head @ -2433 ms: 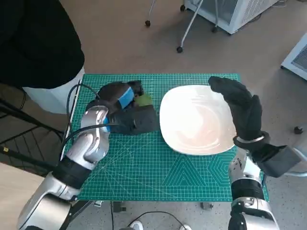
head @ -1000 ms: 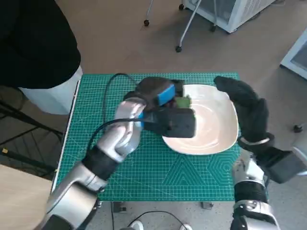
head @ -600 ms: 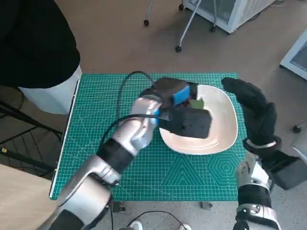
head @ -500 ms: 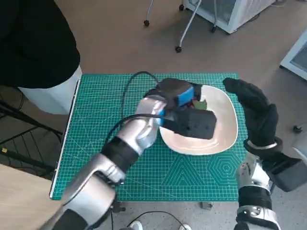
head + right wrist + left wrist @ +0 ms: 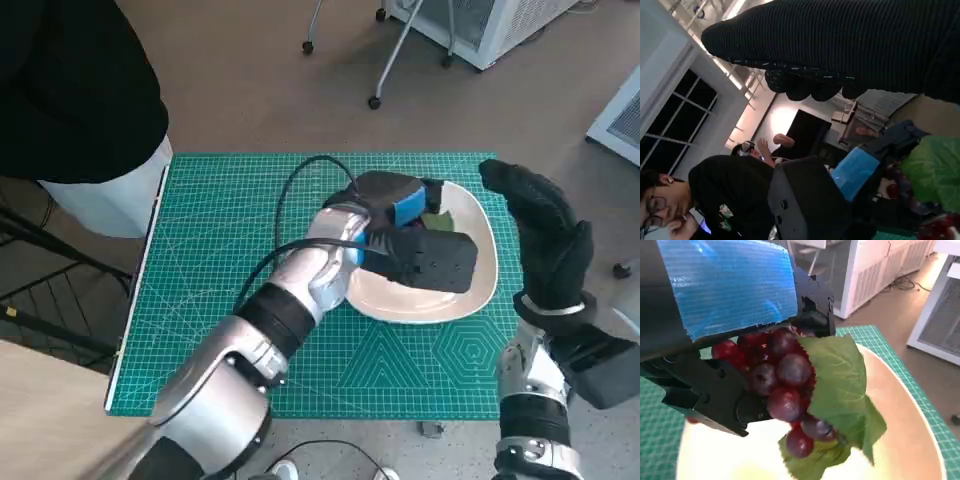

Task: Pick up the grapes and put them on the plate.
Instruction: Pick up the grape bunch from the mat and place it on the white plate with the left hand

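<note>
The left hand (image 5: 405,215) holds the grapes (image 5: 782,385), a dark red bunch with a green leaf (image 5: 840,390), between its black fingers (image 5: 715,395) and the blue-taped back. In the head view the bunch hangs over the white plate (image 5: 480,290), near the 12 o'clock part of it; I cannot tell if the lowest grapes touch the plate. The plate lies on the green cutting mat (image 5: 220,250) that covers the counter, toward the 3 o'clock side. The right hand (image 5: 545,235), in its black glove, stands just beside the plate at the 3 o'clock edge, with fingers apart and nothing in it. A person in black clothes (image 5: 70,90) is at 10 o'clock from the mat.
</note>
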